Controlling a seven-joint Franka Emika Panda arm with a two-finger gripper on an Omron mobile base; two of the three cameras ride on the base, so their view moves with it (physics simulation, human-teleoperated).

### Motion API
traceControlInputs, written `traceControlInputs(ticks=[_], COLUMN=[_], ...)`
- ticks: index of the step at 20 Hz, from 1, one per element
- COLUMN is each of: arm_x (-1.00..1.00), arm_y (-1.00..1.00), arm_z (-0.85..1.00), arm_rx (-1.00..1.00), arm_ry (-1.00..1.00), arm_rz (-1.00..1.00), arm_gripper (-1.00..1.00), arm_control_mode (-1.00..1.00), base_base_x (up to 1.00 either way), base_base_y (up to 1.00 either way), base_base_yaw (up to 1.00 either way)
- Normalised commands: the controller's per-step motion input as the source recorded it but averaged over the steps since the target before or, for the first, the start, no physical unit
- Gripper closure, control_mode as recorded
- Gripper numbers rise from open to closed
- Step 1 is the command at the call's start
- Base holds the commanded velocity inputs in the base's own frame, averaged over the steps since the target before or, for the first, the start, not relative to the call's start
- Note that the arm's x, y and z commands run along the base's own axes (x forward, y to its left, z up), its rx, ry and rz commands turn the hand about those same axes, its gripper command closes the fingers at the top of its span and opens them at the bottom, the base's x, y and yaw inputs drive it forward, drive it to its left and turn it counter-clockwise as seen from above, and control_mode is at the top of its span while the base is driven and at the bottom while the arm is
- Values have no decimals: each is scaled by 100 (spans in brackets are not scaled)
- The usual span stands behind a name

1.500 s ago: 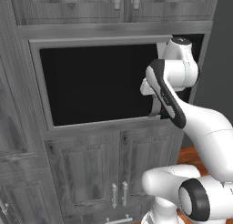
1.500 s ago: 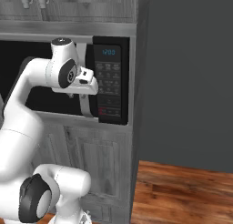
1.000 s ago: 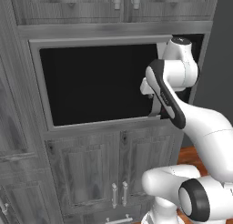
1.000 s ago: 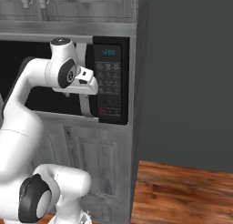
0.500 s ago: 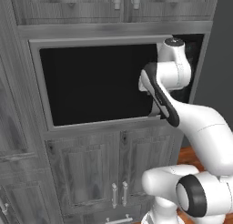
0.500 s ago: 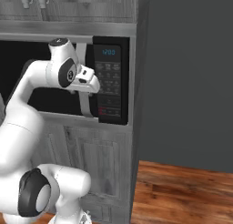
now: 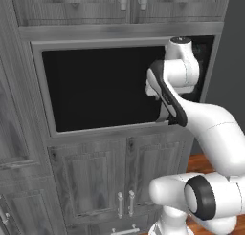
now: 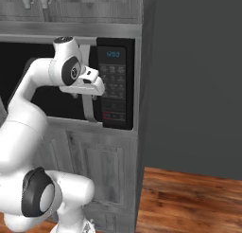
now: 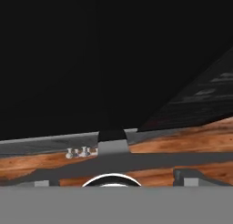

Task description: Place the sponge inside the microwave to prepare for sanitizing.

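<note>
The microwave [image 7: 95, 86] is built into the grey cabinets, and its black glass door looks shut. Its keypad panel [image 8: 113, 85] with a lit display sits on the right. A grey vertical handle [image 8: 90, 111] runs down the door's right edge. My gripper [image 8: 78, 94] hangs right in front of that edge, close to the handle, and it also shows in the left base view [image 7: 152, 90]. In the hand view the gripper [image 9: 113, 180] stands open, its fingertips [image 9: 186, 175] wide apart with nothing between them and dark glass above. The sponge is out of view.
Cabinet doors with small metal handles [image 7: 124, 203] stand below the microwave, and more cabinets [image 7: 129, 0] are above. A dark grey wall [image 8: 194, 76] rises to the right of the cabinet side. The wooden floor [image 8: 189, 199] lies open on the right.
The wrist has shifted slightly up and closer to the door. The jaws have spread a little wider. The door has not moved.
</note>
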Motion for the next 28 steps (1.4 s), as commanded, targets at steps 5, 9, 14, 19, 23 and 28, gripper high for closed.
traceControlInputs(ticks=[5,9,14,19,23,28], arm_x=[3,0,9,22,26,35], arm_y=[-10,0,0,-19,-8,0], arm_z=[-18,-3,0,-4,-11,-11], arm_rx=[-3,-5,-1,0,0,0], arm_ry=[-27,-40,-37,-31,-23,-18], arm_rz=[0,0,0,0,0,0], arm_gripper=[-100,-100,-100,-100,-100,-100], arm_control_mode=[-100,-100,-100,-100,-100,-100], base_base_x=[0,0,0,0,0,0], base_base_y=[0,0,0,0,0,0], base_base_yaw=[0,0,0,0,0,0])
